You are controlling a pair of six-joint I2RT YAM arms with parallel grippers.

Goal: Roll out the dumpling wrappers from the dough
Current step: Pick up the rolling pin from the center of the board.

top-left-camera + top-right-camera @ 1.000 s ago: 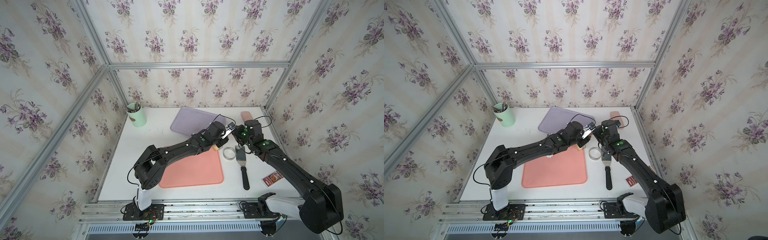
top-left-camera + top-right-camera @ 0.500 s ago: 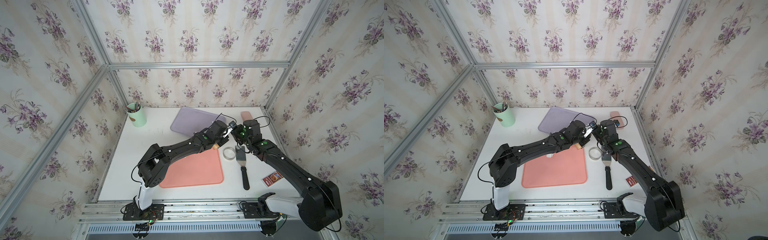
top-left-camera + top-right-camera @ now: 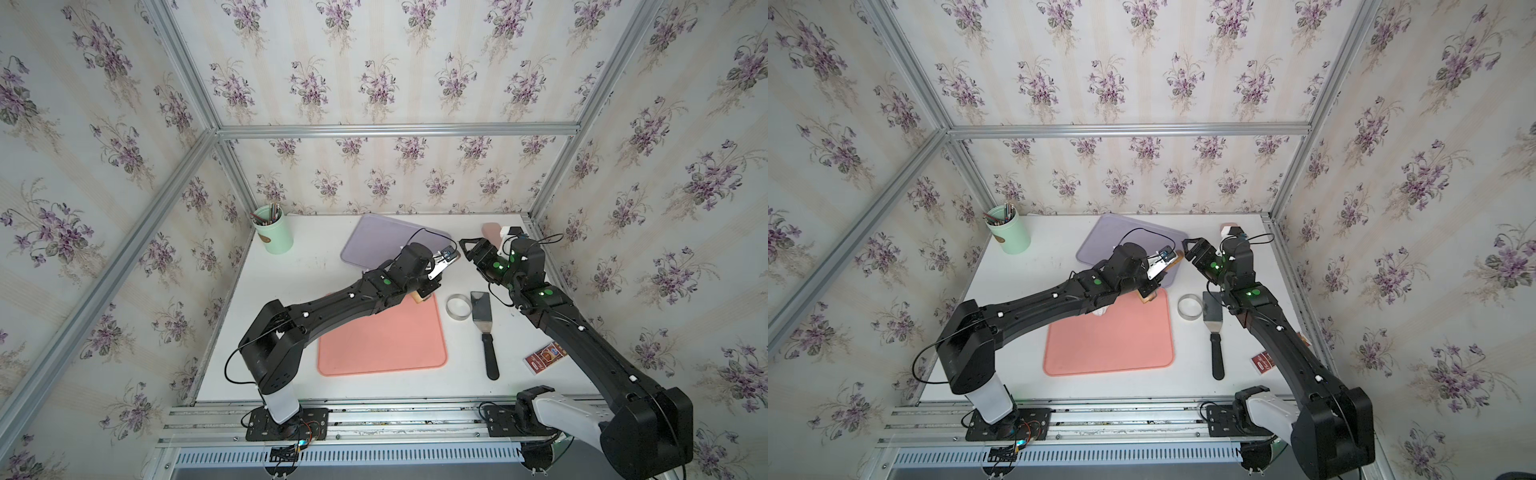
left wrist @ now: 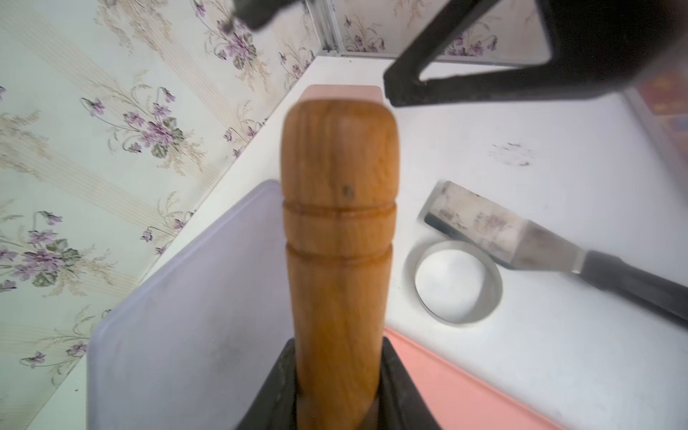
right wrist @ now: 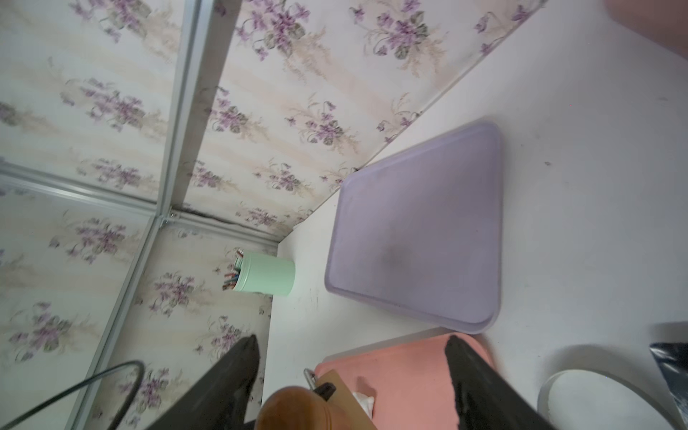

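White dough point(image 3: 1101, 311) | on pink mat point(image 3: 1108, 340) | near left hand point(image 4: 337, 387) holding pin point(image 4: 337, 223)

The black left arm point(image 3: 332, 305) reaches forward and to the right, its left end effector point(image 4: 337, 387) clamped around a brown wooden rolling pin point(image 4: 337, 223). The black right arm point(image 3: 590, 345) extends forward, its right end effector point(image 5: 350, 372) facing the left one, fingers spread wide, holding nothing.

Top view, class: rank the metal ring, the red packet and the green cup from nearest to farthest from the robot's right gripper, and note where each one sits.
Measured from the right gripper in a top view:
1. metal ring: on the table just in front of the gripper, towards the robot's base.
2. red packet: front right, beside the right arm.
3. green cup: back left corner.
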